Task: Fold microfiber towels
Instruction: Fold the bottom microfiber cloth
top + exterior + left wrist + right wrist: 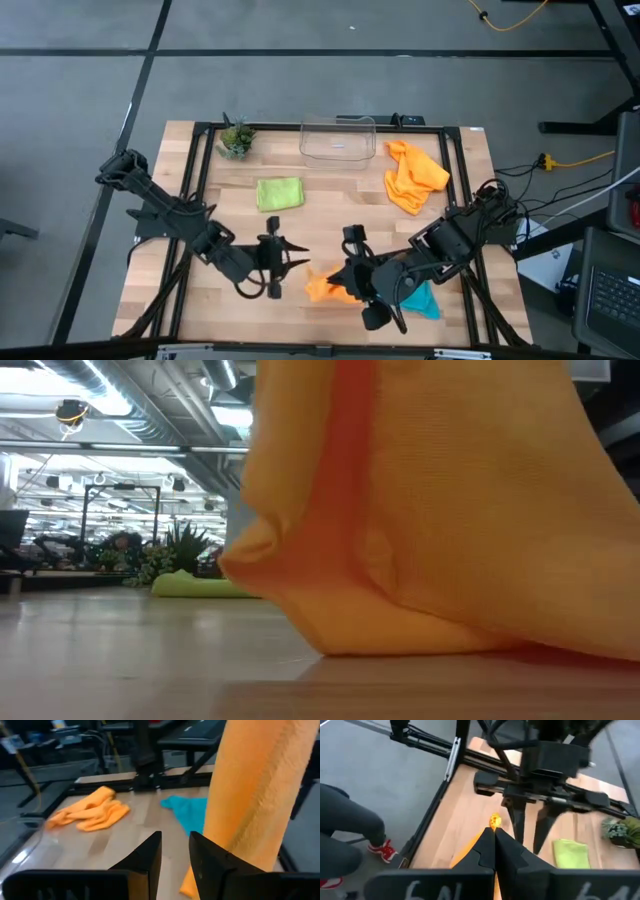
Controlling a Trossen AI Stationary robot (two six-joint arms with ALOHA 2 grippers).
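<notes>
An orange towel (325, 288) hangs near the table's front middle, with my right gripper (494, 842) shut on it. It fills the low view (440, 510). My left gripper (175, 855) is open just to the towel's left, fingers level and nothing between them. It shows in the right wrist view (529, 827) too. Whether its finger touches the orange towel (255, 795) I cannot tell. A teal towel (420, 300) lies front right. A second orange towel (413, 175) lies crumpled at the back right. A lime green towel (280, 193) lies folded behind centre. My right gripper pinches the orange towel's top between its two shut fingers, and a small tuft of cloth (494, 821) sticks out past the fingertips. The fingers slant down from the table's right. The towel hangs slack below them, its lower end (400, 635) resting on the table.
A clear plastic bin (338, 140) and a small potted plant (236, 138) stand along the far edge. A black frame (455, 180) borders the wooden top. A person's leg and red shoe (380, 851) show on the floor beyond the table's front edge.
</notes>
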